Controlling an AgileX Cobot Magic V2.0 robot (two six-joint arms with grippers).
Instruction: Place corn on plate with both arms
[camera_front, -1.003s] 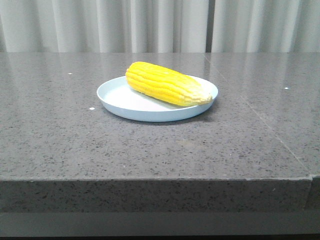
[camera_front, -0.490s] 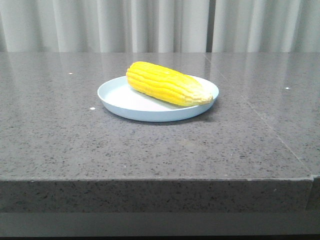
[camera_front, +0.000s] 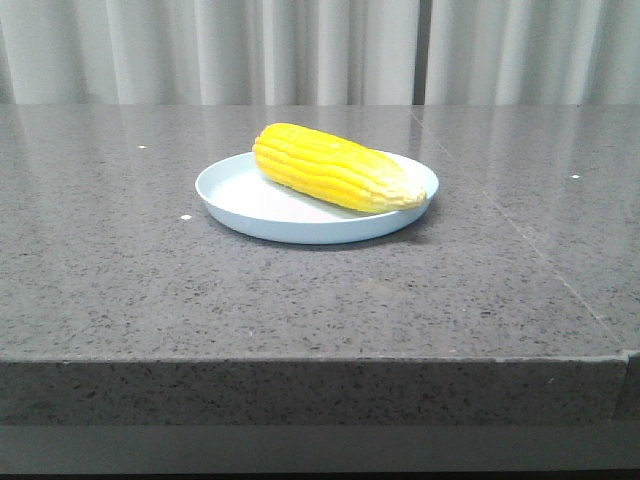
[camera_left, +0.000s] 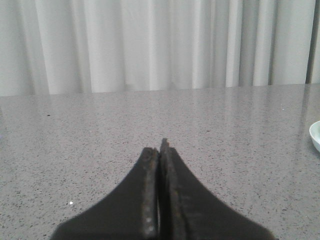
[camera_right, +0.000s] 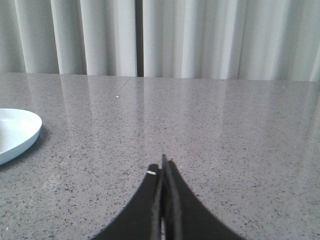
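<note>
- Corn: I see it lying across the plate, mid-desk, toward the far edge.
- Left fingers: pressed together, empty.
- Right fingers: pressed together, empty.

Item count: one corn; one plate; one desk. Two end effectors are visible, one per wrist view: left end effector and right end effector. One curtain spans the background.

Front camera low, facing curtains across table, both wrist cameras near tabletop, facing curtains, sharing plate rim
</note>
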